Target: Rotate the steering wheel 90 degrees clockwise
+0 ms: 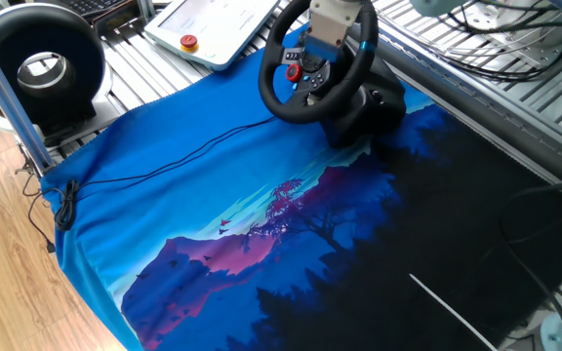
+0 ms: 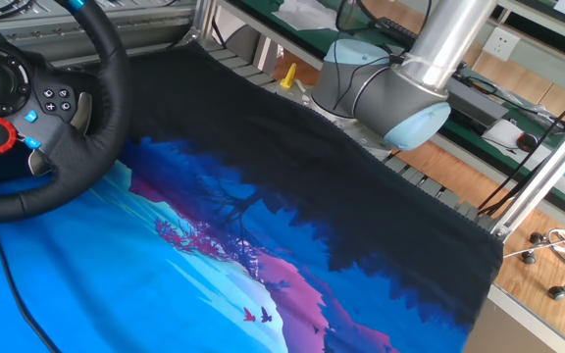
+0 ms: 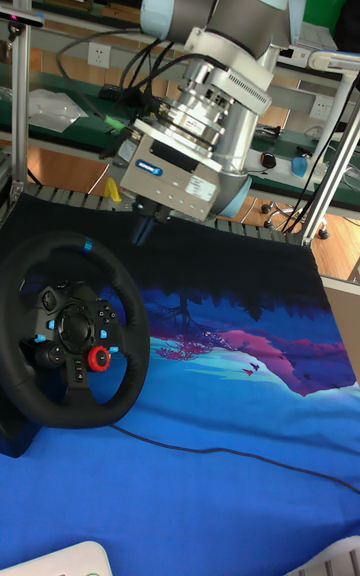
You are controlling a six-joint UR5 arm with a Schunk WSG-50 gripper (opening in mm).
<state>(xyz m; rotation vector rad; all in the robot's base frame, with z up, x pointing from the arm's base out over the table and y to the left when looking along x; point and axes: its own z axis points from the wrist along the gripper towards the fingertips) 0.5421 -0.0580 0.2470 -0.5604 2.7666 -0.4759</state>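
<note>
The steering wheel (image 1: 315, 66) stands at the mat's far edge on its bulky black base (image 1: 374, 107). It is black and round, and its hub carries a red knob and small blue buttons. Its blue rim stripe (image 3: 88, 248) sits at the top of the rim. In the other fixed view only part of the steering wheel (image 2: 96, 108) shows, at the left. My gripper (image 1: 328, 39) hangs over the wheel's upper rim. In the tall fixed view the gripper (image 3: 145, 229) sits just above and to the right of the rim, not touching it. Its dark fingers show below the grey body, close together.
A black ring-shaped device (image 1: 42, 68) with a silver centre stands at the far left. To the left of the wheel lies a white pendant (image 1: 208, 24) with a red button. A thin black cable (image 1: 164, 161) crosses the blue mat (image 1: 261, 234). The arm's elbow (image 2: 390, 93) hangs over the table's back edge.
</note>
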